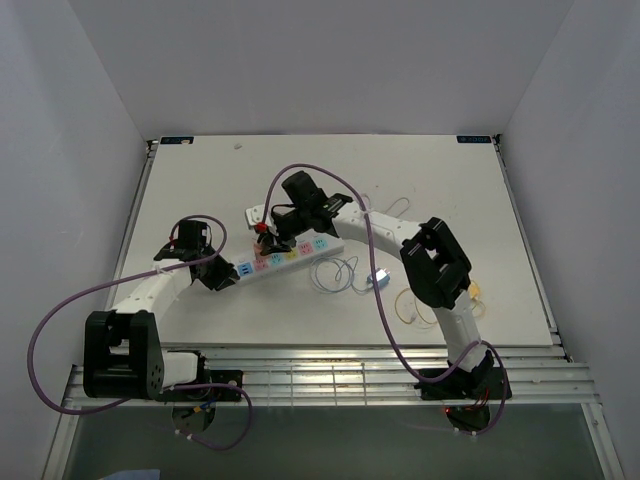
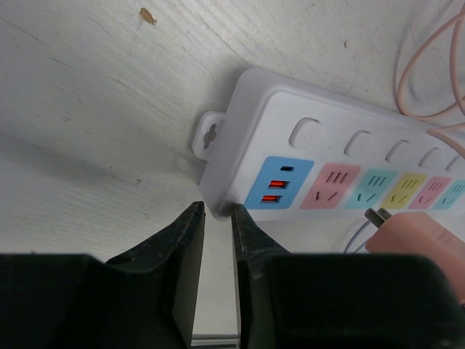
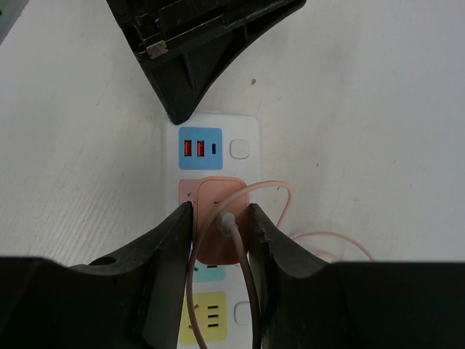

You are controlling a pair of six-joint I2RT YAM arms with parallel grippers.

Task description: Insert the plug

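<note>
A white power strip (image 1: 290, 254) with coloured sockets lies mid-table; it also shows in the left wrist view (image 2: 327, 116) and the right wrist view (image 3: 251, 131). My right gripper (image 3: 220, 211) is shut on a pink plug (image 3: 216, 225), holding it over the pink socket (image 3: 186, 192) beside the blue USB panel (image 3: 200, 147). In the left wrist view the plug (image 2: 421, 240) hangs just above the strip with a metal prong (image 2: 375, 216) showing. My left gripper (image 2: 218, 211) is closed on the strip's end corner.
The plug's pink cable (image 3: 251, 291) loops to the right of the strip. A light cable coil (image 1: 335, 272), a small blue-white adapter (image 1: 378, 279) and a yellow cable (image 1: 410, 305) lie right of the strip. The strip's mounting tab (image 2: 209, 134) sticks out at its end.
</note>
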